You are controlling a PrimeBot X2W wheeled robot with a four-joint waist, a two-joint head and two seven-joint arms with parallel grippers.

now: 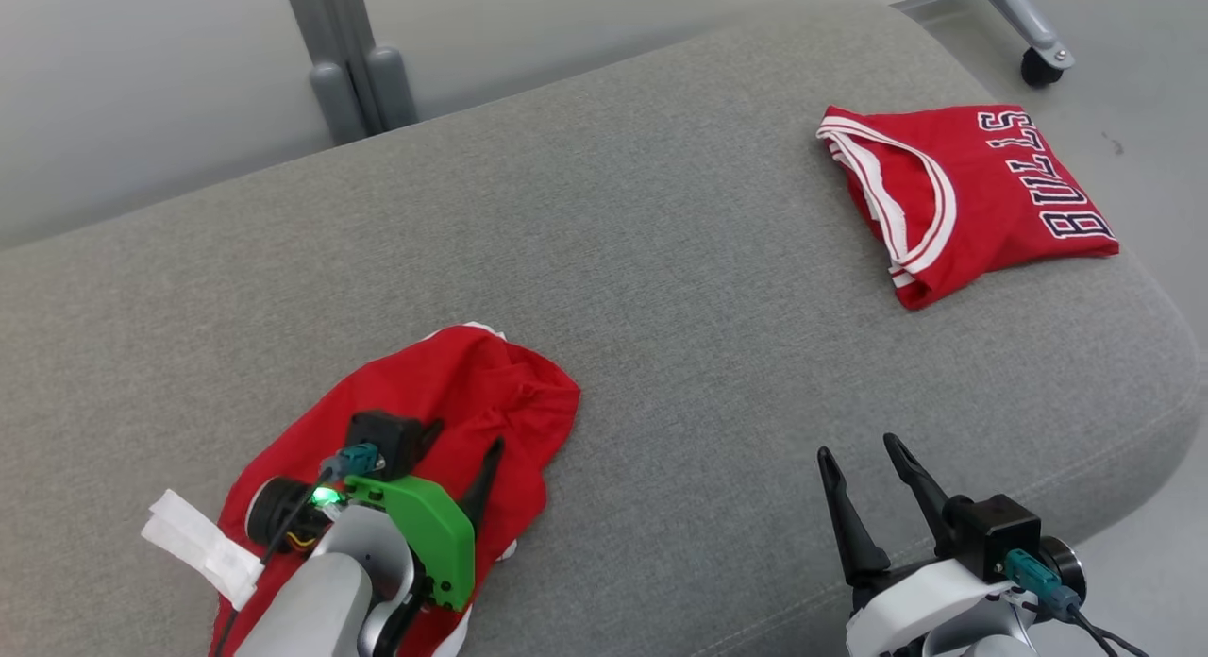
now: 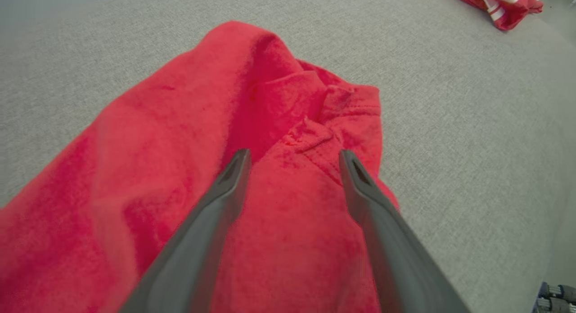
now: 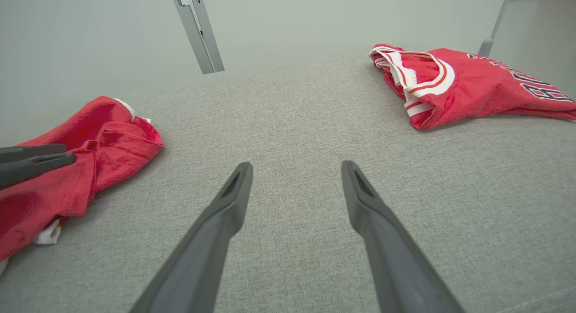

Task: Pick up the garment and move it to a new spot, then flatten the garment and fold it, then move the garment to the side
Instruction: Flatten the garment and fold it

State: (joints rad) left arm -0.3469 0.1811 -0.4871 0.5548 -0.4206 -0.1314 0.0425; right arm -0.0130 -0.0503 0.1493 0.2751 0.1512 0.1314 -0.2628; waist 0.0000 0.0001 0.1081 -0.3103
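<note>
A crumpled red garment [image 1: 453, 383] with a bit of white trim lies in a heap at the near left of the grey cushioned surface [image 1: 661, 289]. My left gripper [image 1: 462, 440] hovers right over it, open, and I cannot tell if its fingers touch the cloth. In the left wrist view the left gripper [image 2: 293, 153] frames a seam fold of the garment [image 2: 270, 101], with nothing pinched. My right gripper [image 1: 859, 446] stands open over bare cushion at the near right, well apart from the garment [image 3: 103, 133]. The right wrist view shows the right gripper [image 3: 297, 164] and the left gripper [image 3: 69, 152] above the cloth.
A folded red jersey [image 1: 981, 185] with white trim and lettering lies at the far right of the cushion, near its rounded edge. Behind the cushion stand a grey metal post [image 1: 349, 62] and a caster wheel [image 1: 1038, 67] on the floor.
</note>
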